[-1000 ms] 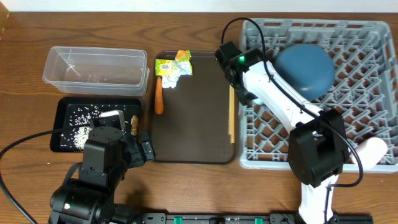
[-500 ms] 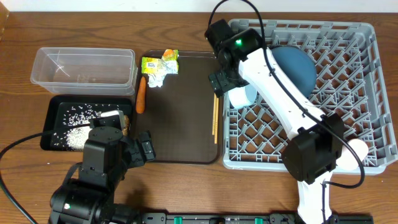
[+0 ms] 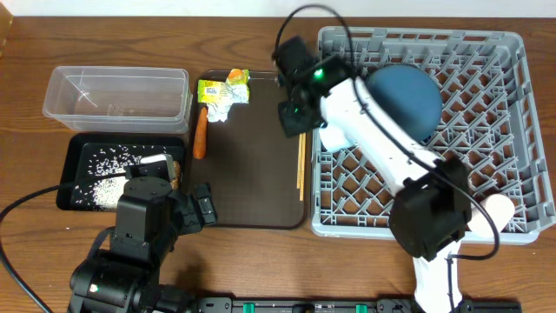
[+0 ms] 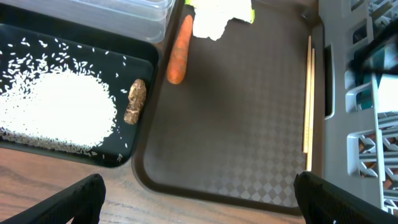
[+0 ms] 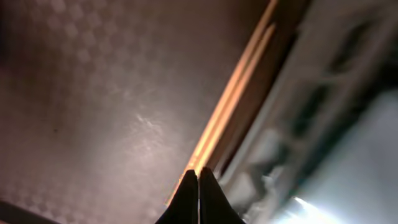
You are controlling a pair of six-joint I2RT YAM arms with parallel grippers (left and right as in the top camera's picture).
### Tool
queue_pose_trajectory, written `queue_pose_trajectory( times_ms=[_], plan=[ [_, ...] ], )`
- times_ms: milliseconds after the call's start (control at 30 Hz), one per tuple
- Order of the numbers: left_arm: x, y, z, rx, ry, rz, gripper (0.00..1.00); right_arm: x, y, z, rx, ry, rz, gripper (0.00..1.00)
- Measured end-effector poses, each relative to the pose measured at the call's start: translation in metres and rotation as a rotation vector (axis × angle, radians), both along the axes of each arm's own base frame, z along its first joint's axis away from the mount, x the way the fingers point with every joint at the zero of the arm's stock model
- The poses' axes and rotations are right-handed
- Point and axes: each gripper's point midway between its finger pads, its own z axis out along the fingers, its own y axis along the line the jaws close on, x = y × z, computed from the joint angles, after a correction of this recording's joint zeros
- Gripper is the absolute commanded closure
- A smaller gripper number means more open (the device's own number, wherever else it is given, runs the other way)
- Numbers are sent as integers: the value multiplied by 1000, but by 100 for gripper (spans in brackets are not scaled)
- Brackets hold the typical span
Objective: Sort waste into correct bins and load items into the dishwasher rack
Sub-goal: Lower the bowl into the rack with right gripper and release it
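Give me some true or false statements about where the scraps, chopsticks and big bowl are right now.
1. The rice lies in the black tray. True.
2. The carrot lies in the black tray too. False: it is on the brown serving tray.
3. The chopsticks lie on the serving tray, along the edge beside the rack. True.
4. The dark blue bowl sits on the serving tray. False: it is in the rack.

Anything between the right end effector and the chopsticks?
Nothing visible. The chopsticks lie bare along the tray's right edge, with the right end effector, which is shut, over their far end. The rack wall sits close alongside, so straddling them may be tight.
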Motion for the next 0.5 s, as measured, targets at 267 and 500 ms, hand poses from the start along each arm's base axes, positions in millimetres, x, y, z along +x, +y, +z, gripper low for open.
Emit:
queue_pose_trajectory(
  times_ms=[267,500],
  plan=[
    [0,0,0,0,0,0,2,-19,-28,-46,-101,85,-159,99],
    [0,0,0,0,1,0,2,-5,-62,-46,-107,111,-275,99]
  ],
)
